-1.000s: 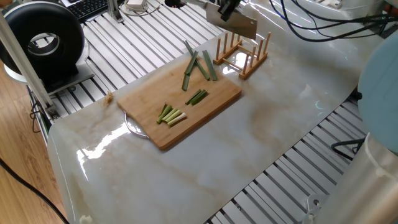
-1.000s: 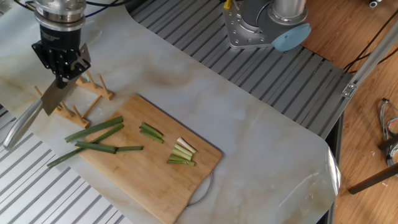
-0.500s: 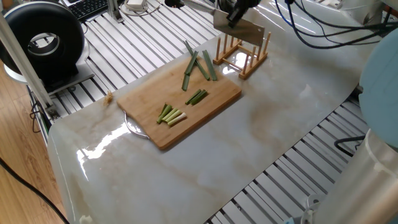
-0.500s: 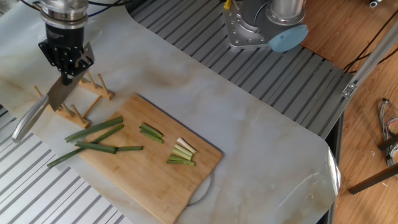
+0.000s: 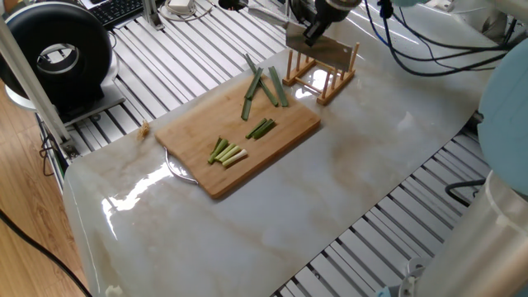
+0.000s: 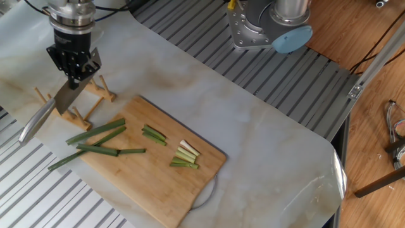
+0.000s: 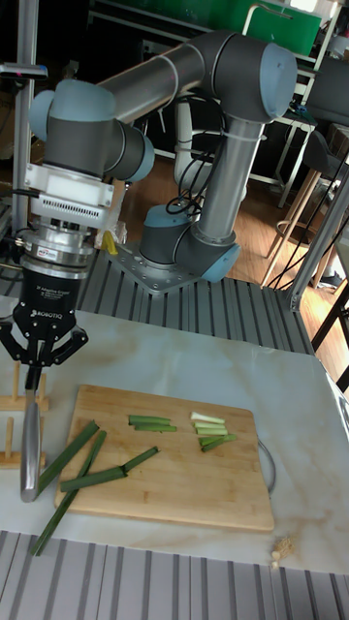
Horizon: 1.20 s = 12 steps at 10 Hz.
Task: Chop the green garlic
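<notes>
The green garlic lies cut on a wooden cutting board (image 5: 272,157) (image 6: 152,183) (image 7: 184,494). Long dark green stalks (image 5: 265,87) (image 6: 95,135) (image 7: 79,463) lie at the end by the rack. Short green pieces (image 5: 261,128) (image 6: 154,134) (image 7: 150,422) sit mid-board, and pale whitish pieces (image 5: 228,153) (image 6: 186,154) (image 7: 211,430) lie further along. My gripper (image 5: 312,29) (image 6: 74,79) (image 7: 37,366) is shut on a knife (image 5: 322,49) (image 6: 63,101) (image 7: 32,436), which hangs above the wooden peg rack (image 5: 326,74) (image 6: 95,92) (image 7: 10,426), off the board.
A black round device (image 5: 58,54) and a keyboard (image 5: 115,10) stand beyond the table's far left. The arm's base (image 6: 272,25) (image 7: 179,257) is bolted behind the board. A metal ring (image 6: 212,190) pokes out from under the board. A small crumb (image 5: 144,128) lies on the mat.
My gripper has carried the knife sideways, closer over the peg rack. The garlic pieces and the board have not moved.
</notes>
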### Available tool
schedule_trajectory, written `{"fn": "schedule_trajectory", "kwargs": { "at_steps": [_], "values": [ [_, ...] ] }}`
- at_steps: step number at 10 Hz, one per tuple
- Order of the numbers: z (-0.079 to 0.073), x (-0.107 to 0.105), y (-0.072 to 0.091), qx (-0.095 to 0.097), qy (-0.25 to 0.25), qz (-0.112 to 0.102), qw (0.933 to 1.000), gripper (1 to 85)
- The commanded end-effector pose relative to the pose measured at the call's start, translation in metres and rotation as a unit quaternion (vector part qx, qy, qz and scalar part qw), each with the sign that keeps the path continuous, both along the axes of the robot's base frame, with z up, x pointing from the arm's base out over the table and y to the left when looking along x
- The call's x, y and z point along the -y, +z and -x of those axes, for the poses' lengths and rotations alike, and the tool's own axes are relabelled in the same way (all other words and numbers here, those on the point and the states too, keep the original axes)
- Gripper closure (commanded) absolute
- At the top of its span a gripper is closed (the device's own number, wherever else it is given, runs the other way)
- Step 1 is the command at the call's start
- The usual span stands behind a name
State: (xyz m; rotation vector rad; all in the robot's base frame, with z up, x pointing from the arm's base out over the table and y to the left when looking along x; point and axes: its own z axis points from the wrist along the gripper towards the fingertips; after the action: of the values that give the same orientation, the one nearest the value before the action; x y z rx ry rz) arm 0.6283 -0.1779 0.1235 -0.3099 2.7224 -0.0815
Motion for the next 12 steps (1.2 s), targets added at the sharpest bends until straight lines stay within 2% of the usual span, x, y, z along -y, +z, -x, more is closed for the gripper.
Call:
{"fn": "schedule_trajectory", "kwargs": {
  "at_steps": [1,4,6,10,12],
  "values": [
    [0.0,0.0,-0.014,0.007,-0.003,-0.005,1.0,84.3],
    [0.01,0.008,-0.023,-0.015,-0.008,0.006,0.9998,84.3],
    [0.01,0.011,-0.029,-0.017,-0.003,0.011,0.9998,84.3],
    [0.007,0.017,-0.03,-0.016,0.001,0.024,0.9996,84.0],
    [0.001,0.017,-0.031,-0.006,0.0,0.022,0.9997,83.3]
  ]
}}
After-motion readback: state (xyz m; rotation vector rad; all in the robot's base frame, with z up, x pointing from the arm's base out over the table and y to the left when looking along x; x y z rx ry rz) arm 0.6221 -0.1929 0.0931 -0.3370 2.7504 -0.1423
